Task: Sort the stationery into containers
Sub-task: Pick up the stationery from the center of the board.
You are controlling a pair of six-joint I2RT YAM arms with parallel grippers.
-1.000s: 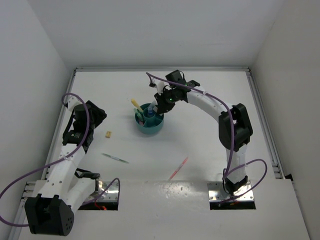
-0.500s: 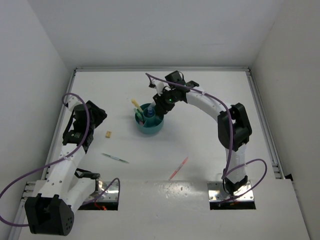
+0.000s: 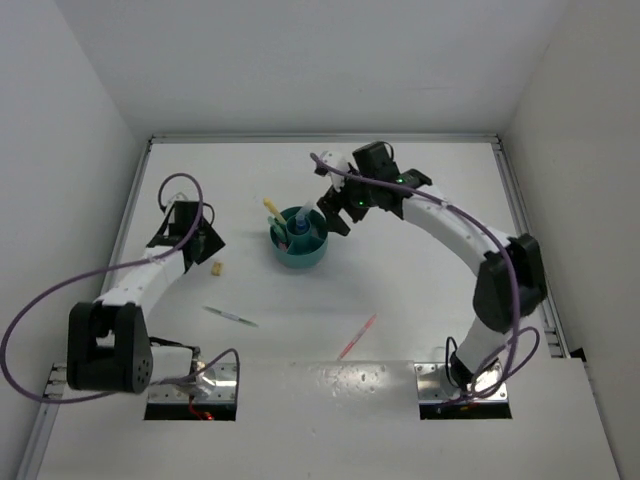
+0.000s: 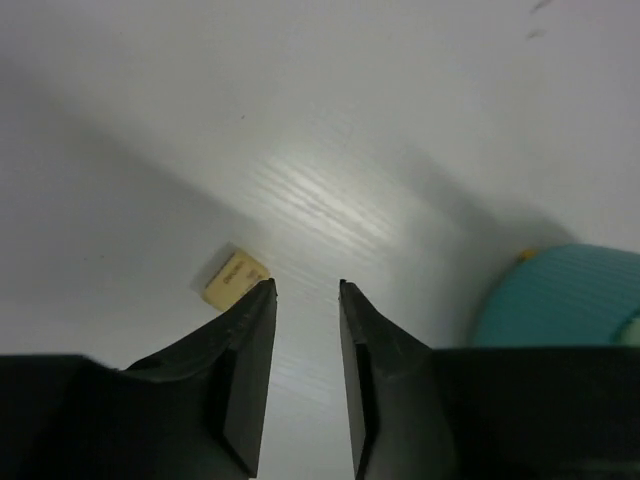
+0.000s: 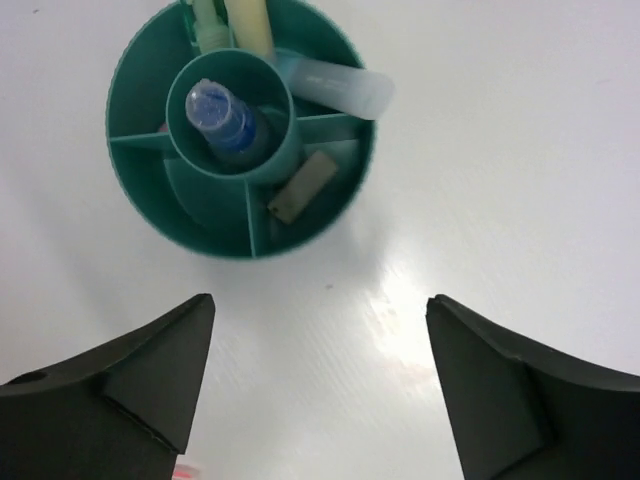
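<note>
The right pincer (image 5: 318, 335) hangs with its jaws wide and empty just beside the near rim of the round teal tub (image 5: 142, 190). In the tub, the blue-capped bottle (image 5: 222, 112) stands in the centre well and the grey block (image 5: 302, 186) lies in an outer compartment. A light-blue stick (image 5: 340, 85) leans out over the rim.

The left pincer (image 4: 305, 292) hovers with a narrow gap, gripping nothing, and the tan block (image 4: 232, 280) sits just beside its left fingertip. The white pen (image 3: 230, 317) and red pen (image 3: 357, 336) lie well apart on open bench (image 3: 400, 290), far from the walls.
</note>
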